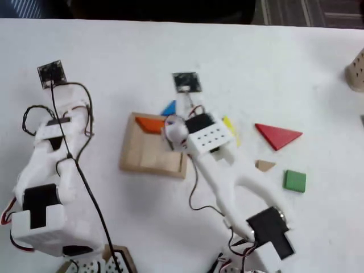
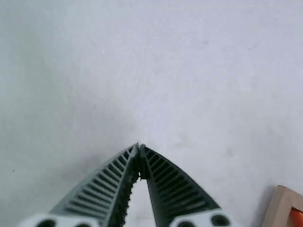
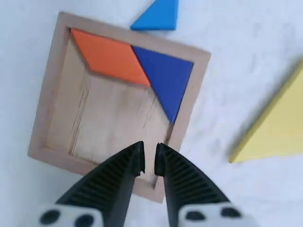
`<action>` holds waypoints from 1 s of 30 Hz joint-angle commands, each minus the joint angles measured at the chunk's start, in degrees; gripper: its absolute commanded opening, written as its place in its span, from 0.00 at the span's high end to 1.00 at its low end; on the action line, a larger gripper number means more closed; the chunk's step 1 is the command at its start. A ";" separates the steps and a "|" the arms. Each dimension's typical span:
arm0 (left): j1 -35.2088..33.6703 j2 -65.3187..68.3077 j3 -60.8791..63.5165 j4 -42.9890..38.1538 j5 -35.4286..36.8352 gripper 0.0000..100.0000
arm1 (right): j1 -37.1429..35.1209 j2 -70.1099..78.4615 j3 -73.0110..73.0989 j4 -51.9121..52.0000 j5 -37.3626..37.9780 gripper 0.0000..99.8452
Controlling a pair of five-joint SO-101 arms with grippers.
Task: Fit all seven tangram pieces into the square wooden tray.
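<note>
Tangram tray (image 3: 47,118): two of seven pieces seated, orange parallelogram (image 3: 111,56) and dark blue triangle (image 3: 165,78).
Five lie outside; my right gripper (image 3: 149,161) hovers barely parted, empty; left gripper (image 2: 139,151) closed.

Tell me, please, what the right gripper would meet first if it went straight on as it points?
Most likely the right gripper would meet the bare floor of the tray, just short of the dark blue triangle, though depth is unclear.
</note>
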 commanded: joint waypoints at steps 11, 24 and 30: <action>1.27 -0.22 -3.08 -0.26 0.18 0.98 | 4.26 16.13 -18.02 -17.98 0.09 0.96; 1.36 -0.22 -3.16 -0.26 0.18 0.98 | 1.80 43.56 -54.86 1.27 -12.31 0.81; 1.80 -0.22 -3.16 -0.26 0.18 0.98 | 2.07 49.19 -60.66 6.02 -12.31 0.81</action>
